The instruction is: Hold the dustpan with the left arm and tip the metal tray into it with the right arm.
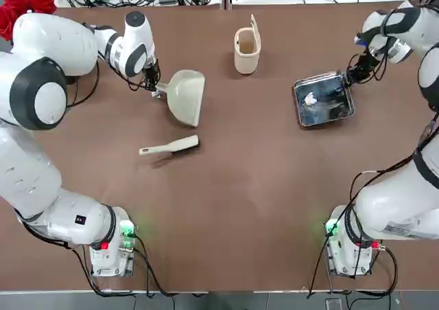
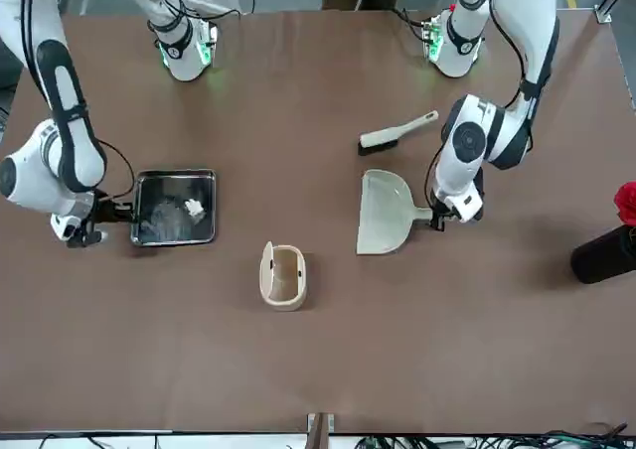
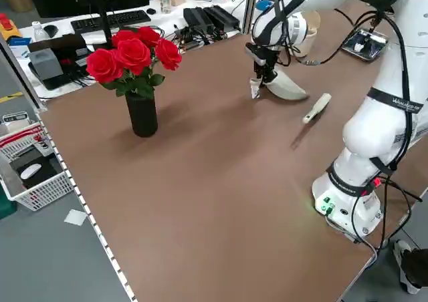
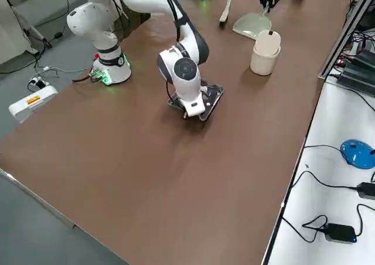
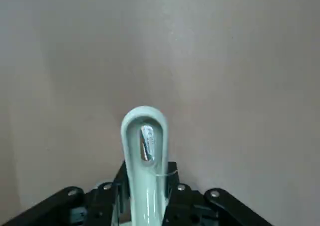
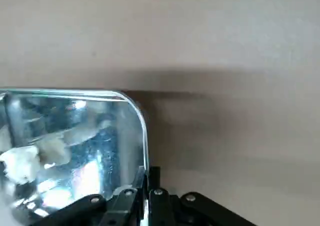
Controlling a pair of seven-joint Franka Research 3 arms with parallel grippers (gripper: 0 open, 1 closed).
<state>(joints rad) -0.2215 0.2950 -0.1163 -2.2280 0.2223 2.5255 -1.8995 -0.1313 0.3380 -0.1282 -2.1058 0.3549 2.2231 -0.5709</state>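
Where the arms' bases stand at the near edge of the brown table, nothing lies but bare surface and trailing cables; farther in, a cream hand brush with dark bristles lies flat, apart from everything else. Beyond it the dustpan rests on the table with its wide mouth toward the tray and its short handle pointing to the robot's left. On that handle the left gripper is clamped, as the left wrist view shows: the fingers press both sides of the handle while its looped end sticks out past them; the pan's body is cut off from that view. Over on the robot's right, well apart from the dustpan, the metal tray sits with a small white crumpled scrap inside, its rim pinched at one edge near a corner by the right gripper, fingers shut on the thin steel. The tray is raised off the table at that edge. Farthest out, between pan and tray, stands a cream cup with an upright flap. Red roses are partly cut off at the far left corner.
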